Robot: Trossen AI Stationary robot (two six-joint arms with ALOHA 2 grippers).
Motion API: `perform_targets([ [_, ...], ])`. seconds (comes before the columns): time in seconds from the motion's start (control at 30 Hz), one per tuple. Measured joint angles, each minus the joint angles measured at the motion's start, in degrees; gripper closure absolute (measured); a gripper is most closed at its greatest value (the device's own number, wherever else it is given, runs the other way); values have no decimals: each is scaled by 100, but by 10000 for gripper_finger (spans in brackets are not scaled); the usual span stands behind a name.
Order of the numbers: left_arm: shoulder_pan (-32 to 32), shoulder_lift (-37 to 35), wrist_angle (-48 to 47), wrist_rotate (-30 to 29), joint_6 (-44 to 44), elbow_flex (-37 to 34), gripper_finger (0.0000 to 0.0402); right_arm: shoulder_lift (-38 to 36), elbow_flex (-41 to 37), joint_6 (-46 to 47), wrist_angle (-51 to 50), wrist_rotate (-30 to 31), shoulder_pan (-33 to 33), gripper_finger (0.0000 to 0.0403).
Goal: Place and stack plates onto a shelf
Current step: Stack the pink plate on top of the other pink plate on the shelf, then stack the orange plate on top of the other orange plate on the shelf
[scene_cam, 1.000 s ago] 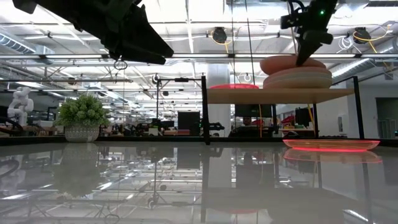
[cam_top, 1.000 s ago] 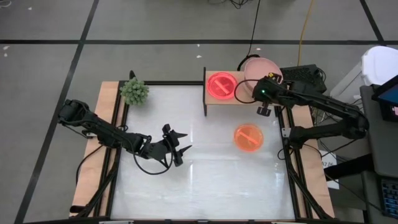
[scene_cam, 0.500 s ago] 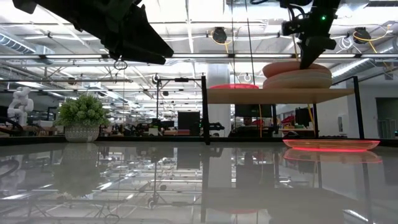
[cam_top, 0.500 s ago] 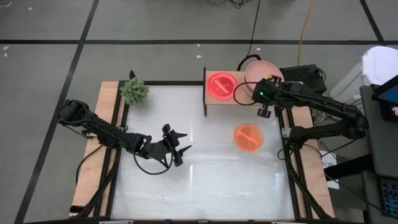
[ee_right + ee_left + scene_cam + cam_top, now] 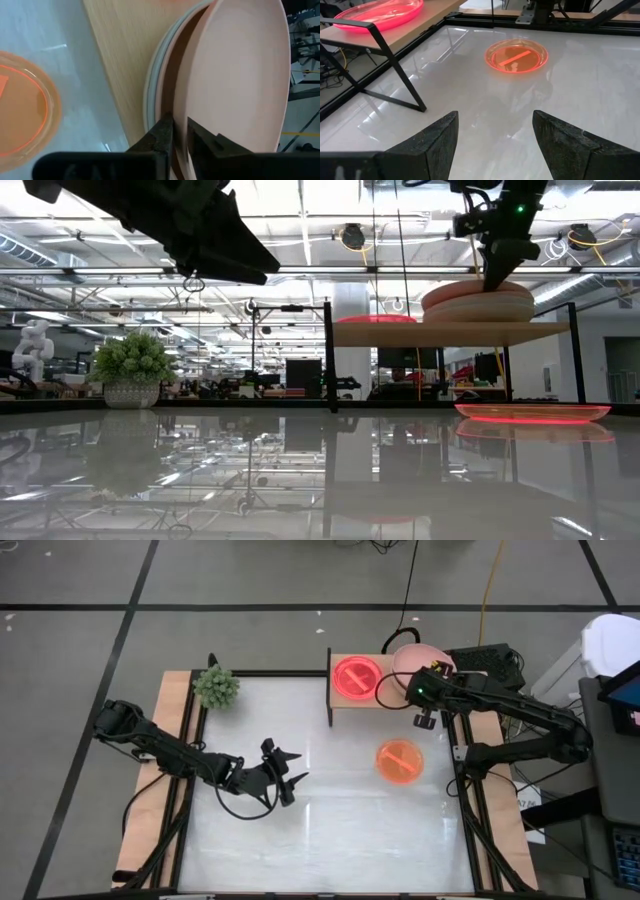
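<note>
Two arms: both are seen at the table, only the right one at work.
High view: the right gripper (image 5: 424, 690) is held over the shelf (image 5: 345, 701) at its right end, above the salmon-pink plate (image 5: 420, 657) on top of the stack there. The neon pink plate (image 5: 355, 676) is seen on the shelf's left half, the orange plate (image 5: 399, 760) on the tabletop (image 5: 330, 840), nearer the right arm. The left gripper (image 5: 283, 780) is parked mid-table, well apart.
Low view: the stack of large plates (image 5: 478, 302) is shown lying on the shelf, the top plate nearly level.
Left wrist view: wide-spread fingers (image 5: 440, 137) are seen, nothing between them.
Right wrist view: the fingers (image 5: 161, 132) are set narrowly astride the salmon-pink plate's rim; whether it is gripped or just released cannot be told.
Key relation: the stack lies directly under the right gripper, so a release there is judged next.
</note>
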Motion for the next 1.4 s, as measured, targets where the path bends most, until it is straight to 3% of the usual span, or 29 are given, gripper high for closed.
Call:
perform_targets([
  [0.37,0,0,-5,0,40,0,142,-4,0,4,-84,0,0,356],
  [0.7,0,0,-44,0,39,0,142,-150,109,109,-100,-89,126,297],
  [0.93,0,1,-44,0,37,-2,142,-361,164,354,-173,-188,356,282],
  [1.07,0,0,-42,7,6,0,142,-422,166,538,-231,-214,571,283],
  [1.4,-15,0,-39,51,20,-1,142,-439,166,1068,-251,-1003,1581,284],
])
